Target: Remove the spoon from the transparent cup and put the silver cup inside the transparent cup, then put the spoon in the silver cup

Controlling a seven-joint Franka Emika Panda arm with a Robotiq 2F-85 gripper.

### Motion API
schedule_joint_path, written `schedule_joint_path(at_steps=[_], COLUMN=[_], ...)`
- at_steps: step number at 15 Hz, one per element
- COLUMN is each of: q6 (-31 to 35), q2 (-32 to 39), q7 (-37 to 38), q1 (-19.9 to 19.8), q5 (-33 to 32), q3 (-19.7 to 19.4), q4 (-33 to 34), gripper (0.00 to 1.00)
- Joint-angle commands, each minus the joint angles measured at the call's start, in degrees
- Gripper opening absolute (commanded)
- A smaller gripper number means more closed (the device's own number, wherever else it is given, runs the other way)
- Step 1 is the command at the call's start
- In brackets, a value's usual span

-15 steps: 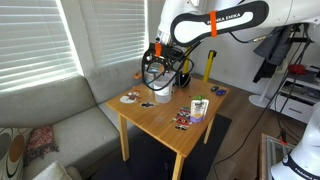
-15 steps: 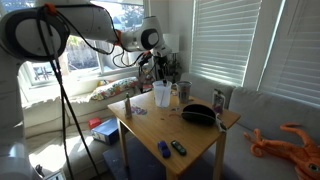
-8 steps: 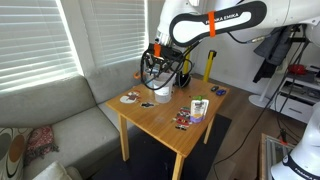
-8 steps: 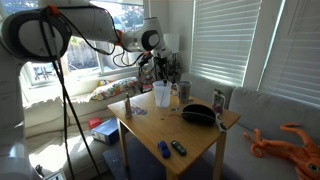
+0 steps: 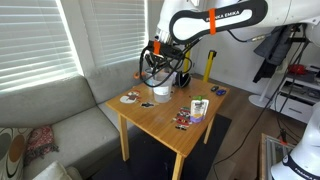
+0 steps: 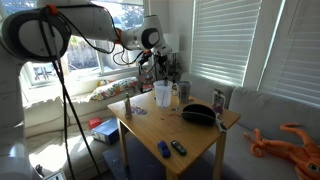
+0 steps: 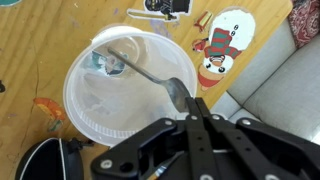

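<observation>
Spoon [image 7: 146, 70] bowl pinched in pincer [image 7: 193, 104], handle inside transparent cup [image 7: 72, 105].

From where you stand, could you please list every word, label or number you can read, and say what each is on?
"EMIKA": on the white robot arm in an exterior view; the letters before it are blurred.
Label on the purple-labelled container: too small to read.
Snowman sticker in the wrist view: a picture only, no readable text.
</observation>
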Motion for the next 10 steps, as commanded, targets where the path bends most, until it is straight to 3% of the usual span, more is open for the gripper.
schedule_joint_path(at_steps=[1, 10], q6=[-1.77, -0.92], q2=[0.24, -5.06], q7=[-0.57, 1.11], q1=[0.87, 1.44], q5=[1.32, 0.0], q3=[-0.69, -0.52], q4=[1.68, 0.07], gripper=[0.0, 0.0])
